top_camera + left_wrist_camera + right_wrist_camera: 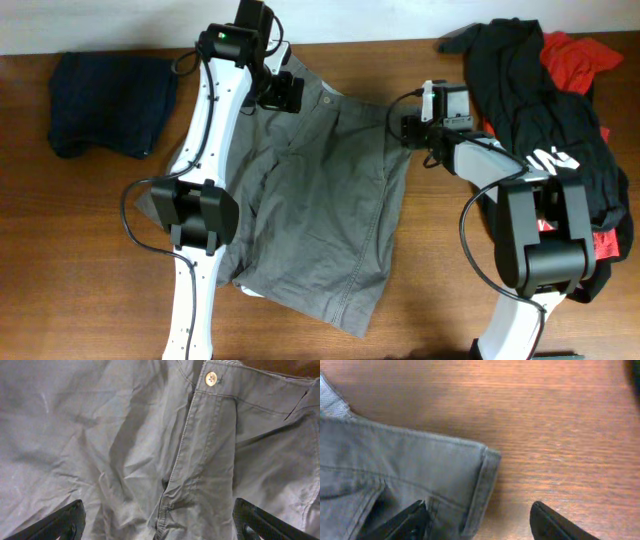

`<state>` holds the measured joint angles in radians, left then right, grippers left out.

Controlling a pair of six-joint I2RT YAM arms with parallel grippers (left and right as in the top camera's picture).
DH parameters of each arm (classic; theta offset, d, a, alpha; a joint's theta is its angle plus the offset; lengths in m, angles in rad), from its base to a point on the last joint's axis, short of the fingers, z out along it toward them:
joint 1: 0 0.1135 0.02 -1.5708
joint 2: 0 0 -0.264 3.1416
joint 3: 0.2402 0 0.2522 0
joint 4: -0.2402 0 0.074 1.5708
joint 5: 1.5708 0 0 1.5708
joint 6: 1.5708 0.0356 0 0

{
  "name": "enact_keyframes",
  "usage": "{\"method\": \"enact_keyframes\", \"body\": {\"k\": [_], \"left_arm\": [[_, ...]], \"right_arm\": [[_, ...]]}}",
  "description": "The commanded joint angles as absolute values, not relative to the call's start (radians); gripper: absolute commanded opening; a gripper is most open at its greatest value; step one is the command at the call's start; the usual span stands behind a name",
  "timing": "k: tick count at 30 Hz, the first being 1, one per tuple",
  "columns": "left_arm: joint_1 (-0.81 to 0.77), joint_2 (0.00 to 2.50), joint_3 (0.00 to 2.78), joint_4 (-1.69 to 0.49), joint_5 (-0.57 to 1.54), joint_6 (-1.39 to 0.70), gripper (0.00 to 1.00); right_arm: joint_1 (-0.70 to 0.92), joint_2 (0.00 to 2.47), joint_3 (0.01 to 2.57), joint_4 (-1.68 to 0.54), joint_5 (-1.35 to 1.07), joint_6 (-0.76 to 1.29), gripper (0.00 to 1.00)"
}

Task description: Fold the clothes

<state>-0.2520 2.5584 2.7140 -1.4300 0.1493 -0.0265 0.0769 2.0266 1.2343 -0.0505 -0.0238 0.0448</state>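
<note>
Grey shorts (320,200) lie spread flat on the wooden table, waistband toward the far side. My left gripper (282,93) is open above the waistband; the left wrist view shows the fly (195,460) and a tan button (211,379) between its wide-apart fingers (159,525). My right gripper (412,130) is closing at the shorts' right waistband corner (485,475); one finger sits over the cloth, the other over bare wood, straddling the edge (477,522).
A folded dark navy garment (108,100) lies at the far left. A pile of black (530,90) and red (575,55) clothes fills the far right, beside the right arm. Bare wood (545,420) surrounds the shorts.
</note>
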Motion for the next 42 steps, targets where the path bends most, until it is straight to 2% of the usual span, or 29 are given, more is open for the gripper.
{"method": "enact_keyframes", "body": {"k": [1, 6, 8, 11, 12, 13, 17, 25, 27, 31, 34, 35, 36, 39, 42], "left_arm": [[-0.254, 2.555, 2.730, -1.425, 0.134, -0.011, 0.94], [-0.254, 2.555, 2.730, -1.428, 0.134, -0.011, 0.94], [-0.254, 2.555, 2.730, -1.428, 0.134, -0.011, 0.94], [-0.255, 2.555, 2.730, -1.425, 0.134, -0.011, 0.94], [-0.255, 2.555, 2.730, -1.424, 0.134, -0.011, 0.94], [-0.255, 2.555, 2.730, -1.422, 0.134, -0.011, 0.94], [-0.255, 2.555, 2.730, -1.421, 0.134, -0.011, 0.93], [-0.273, 2.559, 2.730, -1.394, 0.134, -0.011, 0.93], [-0.286, 2.564, 2.730, -1.388, 0.134, -0.011, 0.93], [-0.296, 2.574, 2.730, -1.392, 0.134, -0.011, 0.93], [-0.302, 2.586, 2.730, -1.398, 0.134, -0.011, 0.93], [-0.302, 2.587, 2.730, -1.402, 0.134, -0.011, 0.93], [-0.302, 2.590, 2.730, -1.408, 0.133, -0.011, 0.93], [-0.291, 2.590, 2.730, -1.435, 0.112, -0.011, 0.93], [-0.269, 2.590, 2.730, -1.459, 0.084, -0.011, 0.94]], "right_arm": [[0.072, 2.069, 1.242, -0.013, -0.078, 0.041, 0.68], [0.072, 2.120, 1.242, 0.050, -0.129, 0.066, 0.66], [0.072, 2.132, 1.242, 0.059, -0.128, 0.075, 0.60], [0.070, 2.133, 1.242, 0.065, -0.120, 0.086, 0.35], [0.069, 2.131, 1.248, 0.065, -0.120, 0.087, 0.22], [0.065, 2.131, 1.254, 0.062, -0.120, 0.088, 0.16], [0.035, 2.104, 1.308, -0.048, -0.105, 0.145, 0.04], [-0.045, 1.981, 1.402, -0.347, 0.091, 0.235, 0.04], [-0.084, 1.948, 1.428, -0.507, 0.187, 0.318, 0.04], [-0.122, 1.945, 1.439, -0.658, 0.229, 0.413, 0.04], [-0.141, 1.945, 1.439, -0.735, 0.229, 0.455, 0.04], [-0.144, 1.945, 1.439, -0.749, 0.228, 0.454, 0.08], [-0.145, 1.945, 1.441, -0.768, 0.221, 0.454, 0.17], [-0.146, 1.944, 1.459, -0.849, 0.214, 0.453, 0.54], [-0.146, 1.938, 1.497, -0.932, 0.209, 0.437, 0.72]]}}
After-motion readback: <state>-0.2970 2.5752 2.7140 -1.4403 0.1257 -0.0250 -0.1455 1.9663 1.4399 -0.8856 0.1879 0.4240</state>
